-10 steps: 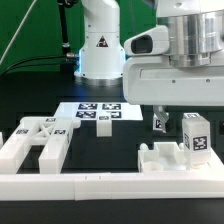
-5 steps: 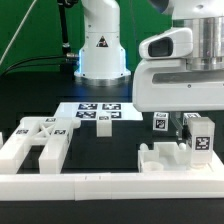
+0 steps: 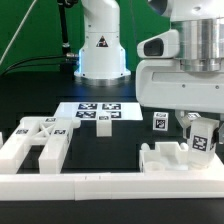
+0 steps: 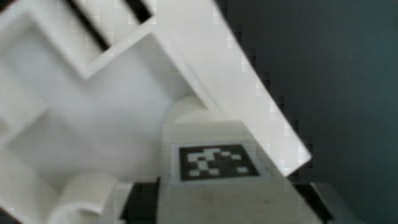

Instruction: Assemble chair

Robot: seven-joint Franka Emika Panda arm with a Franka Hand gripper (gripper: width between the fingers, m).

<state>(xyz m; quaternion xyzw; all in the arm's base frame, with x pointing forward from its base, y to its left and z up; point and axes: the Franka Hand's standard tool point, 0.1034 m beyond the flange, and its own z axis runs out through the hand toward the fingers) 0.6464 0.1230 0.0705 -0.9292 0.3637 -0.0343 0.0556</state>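
An upright white chair block (image 3: 202,138) with a black-and-white tag stands at the exterior view's right, beside the low white seat piece (image 3: 163,158). My gripper (image 3: 197,122) has come down over this block. In the wrist view the tagged block (image 4: 217,158) fills the space between the dark fingers (image 4: 146,197), which lie against both of its sides, so the gripper (image 4: 228,198) is shut on it. A second tagged chair piece (image 3: 159,122) stands just behind. More joined chair pieces (image 3: 35,143) lie at the exterior view's left.
The marker board (image 3: 95,108) lies mid-table in front of the robot base (image 3: 100,50), with a small white piece (image 3: 103,124) at its front edge. A long low white border rail (image 3: 70,186) runs along the front.
The gripper's body has sunk lower over the tagged block and its fingers have closed in on it. The block has shifted slightly toward the exterior view's right.
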